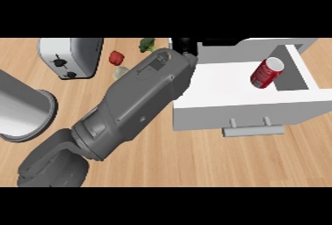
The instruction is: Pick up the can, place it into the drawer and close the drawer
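Observation:
A red can [267, 72] with a white top stands upright inside the open white drawer [220, 112], against its right wall. The drawer's handle [253, 130] sticks out toward me. My left forearm crosses the view from the lower left up to the drawer's far left corner. Only a small black part of the left hand [184, 45] shows there, at the top edge. It is well to the left of the can and apart from it. My right hand does not show.
On the wooden counter at the upper left are a silver toaster [71, 57], a red vegetable [117, 56], a green vegetable [147, 44] and a pale object [120, 72] partly behind the forearm. A large metal vessel [23, 112] lies at the left edge.

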Robot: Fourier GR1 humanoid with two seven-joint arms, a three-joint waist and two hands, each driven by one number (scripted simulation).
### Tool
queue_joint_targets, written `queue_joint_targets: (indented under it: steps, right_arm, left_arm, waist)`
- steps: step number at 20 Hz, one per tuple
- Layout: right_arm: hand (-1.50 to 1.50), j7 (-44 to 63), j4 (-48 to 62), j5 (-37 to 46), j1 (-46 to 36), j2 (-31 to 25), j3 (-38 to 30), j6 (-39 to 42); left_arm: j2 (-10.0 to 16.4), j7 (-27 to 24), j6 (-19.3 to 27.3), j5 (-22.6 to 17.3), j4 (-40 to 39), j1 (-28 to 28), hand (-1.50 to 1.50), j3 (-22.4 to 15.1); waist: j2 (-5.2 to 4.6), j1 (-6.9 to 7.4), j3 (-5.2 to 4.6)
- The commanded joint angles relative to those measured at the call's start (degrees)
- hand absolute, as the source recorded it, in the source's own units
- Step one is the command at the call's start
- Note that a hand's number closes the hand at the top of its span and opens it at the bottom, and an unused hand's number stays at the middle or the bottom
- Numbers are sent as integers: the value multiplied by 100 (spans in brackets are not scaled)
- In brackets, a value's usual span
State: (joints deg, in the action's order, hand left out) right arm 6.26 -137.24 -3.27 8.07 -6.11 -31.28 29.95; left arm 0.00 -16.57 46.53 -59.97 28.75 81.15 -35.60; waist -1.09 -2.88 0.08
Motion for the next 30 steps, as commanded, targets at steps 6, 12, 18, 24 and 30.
queue_joint_targets:
  steps: [6, 12, 18, 24, 30]
  right_arm:
    - [-150, -360, 539, 2693, -890, 50, 1540, -373]
    - [-150, -745, 1496, 4218, -1522, 140, 2390, -1228]
    - [-150, -1010, 3014, 5178, -2436, -156, 2804, -1728]
    - [-150, -1315, 4439, 6033, -2966, -222, 3202, -2356]
    - [-150, -993, 5963, 7027, -3844, -69, 3532, -2988]
  left_arm:
    - [1, -81, -54, -165, -88, 1, -150, 65]
    - [0, 288, 130, -24, 226, 13, -150, 51]
    - [332, 543, -105, 130, 208, 11, -150, 250]
    - [629, 931, 84, 338, 641, -149, -150, 151]
    - [983, 1037, 10, 496, 931, -422, -150, 198]
  waist:
    - [-8, 179, -3]
    - [89, 334, -6]
    - [86, 426, -7]
    - [117, 522, -7]
    - [98, 528, -8]
